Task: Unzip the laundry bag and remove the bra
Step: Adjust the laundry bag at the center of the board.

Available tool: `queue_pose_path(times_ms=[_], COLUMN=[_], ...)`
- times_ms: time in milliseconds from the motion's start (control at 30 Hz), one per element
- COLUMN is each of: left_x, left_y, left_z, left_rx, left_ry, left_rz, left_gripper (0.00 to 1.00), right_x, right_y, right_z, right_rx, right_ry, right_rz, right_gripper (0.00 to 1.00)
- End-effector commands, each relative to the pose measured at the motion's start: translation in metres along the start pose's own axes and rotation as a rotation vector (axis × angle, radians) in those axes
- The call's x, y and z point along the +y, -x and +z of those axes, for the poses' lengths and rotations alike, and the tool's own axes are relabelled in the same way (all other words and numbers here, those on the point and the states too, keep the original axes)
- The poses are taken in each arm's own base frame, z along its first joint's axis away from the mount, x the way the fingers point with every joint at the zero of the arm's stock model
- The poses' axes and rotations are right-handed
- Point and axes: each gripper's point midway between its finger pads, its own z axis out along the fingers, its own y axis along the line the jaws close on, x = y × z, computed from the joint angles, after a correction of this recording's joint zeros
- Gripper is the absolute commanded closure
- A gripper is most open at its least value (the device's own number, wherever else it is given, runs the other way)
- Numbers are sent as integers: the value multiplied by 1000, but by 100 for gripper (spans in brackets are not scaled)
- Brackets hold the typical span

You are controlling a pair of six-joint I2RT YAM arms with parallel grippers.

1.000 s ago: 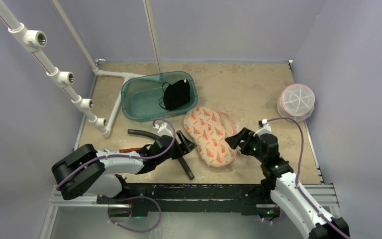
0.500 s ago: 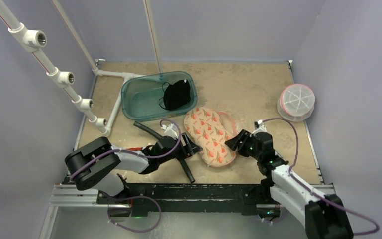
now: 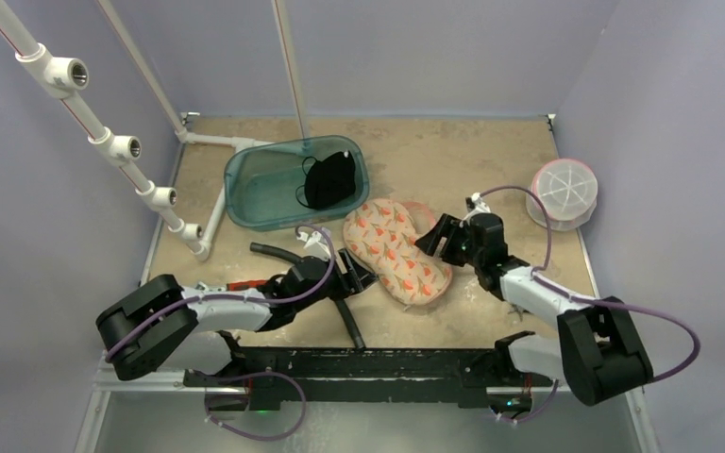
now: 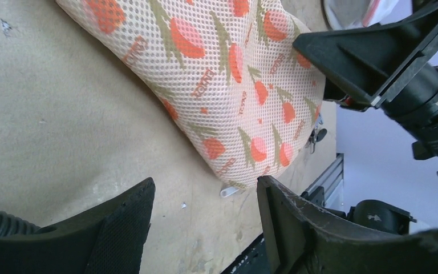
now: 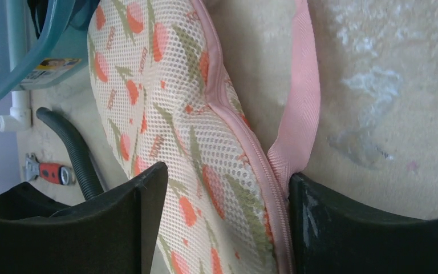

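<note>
The laundry bag (image 3: 395, 250) is cream mesh with orange fruit print and a pink zipper edge, and it lies zipped shut mid-table. No bra shows through it. My left gripper (image 3: 359, 275) is open at the bag's near-left end. In the left wrist view the bag (image 4: 228, 85) lies just ahead of the left gripper (image 4: 205, 188), with a white zipper pull (image 4: 228, 192) under its tip. My right gripper (image 3: 431, 237) is open at the bag's right edge. In the right wrist view the right gripper (image 5: 225, 182) straddles the bag (image 5: 165, 108), its zipper seam (image 5: 265, 171) and its pink strap (image 5: 305, 85).
A teal bin (image 3: 264, 189) behind the bag holds a black garment (image 3: 328, 179). A black hose (image 3: 278, 253) and a red-handled tool (image 3: 245, 282) lie by the left arm. A round white mesh container (image 3: 563, 193) stands far right. A white pipe frame (image 3: 132, 151) stands left.
My right arm swung away and to the left, and its gripper now straddles the bag's right edge. The bag shifted slightly left and away. The left gripper barely moved.
</note>
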Motion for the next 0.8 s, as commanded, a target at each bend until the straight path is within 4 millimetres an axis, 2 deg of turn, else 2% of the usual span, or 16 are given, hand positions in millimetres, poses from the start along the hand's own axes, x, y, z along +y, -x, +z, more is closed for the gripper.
queue_pose_path(times_ms=[0,100,200,267,333,400,467,633,767], left_x=[-8,-14,-18,-22,-38,-55,-62,-66,-58], left_y=[12,13,14,13,10,0,-9,-19,-19], left_z=[1,1,1,2,4,6,9,10,5], left_rx=[-33,-32,-30,-31,-46,-53,-43,16,16], left_ry=[1,-17,-19,0,29,65,110,123,135], left_rz=[51,67,120,192,313,455,571,738,703], left_gripper=[35,35,35,34,33,32,32,37,37], right_x=[17,18,20,20,19,17,19,33,33], right_y=[34,56,59,52,43,30,20,7,-12], right_z=[1,-22,-47,-60,-70,-76,-82,-98,-100], right_rx=[-72,-188,-225,-223,-220,-199,-184,-179,-147], right_ry=[3,-43,-51,-44,-31,-8,25,127,191], right_rz=[-73,-97,-128,-139,-131,-111,-87,-37,-8], right_gripper=[21,12,11,11,11,11,12,15,22])
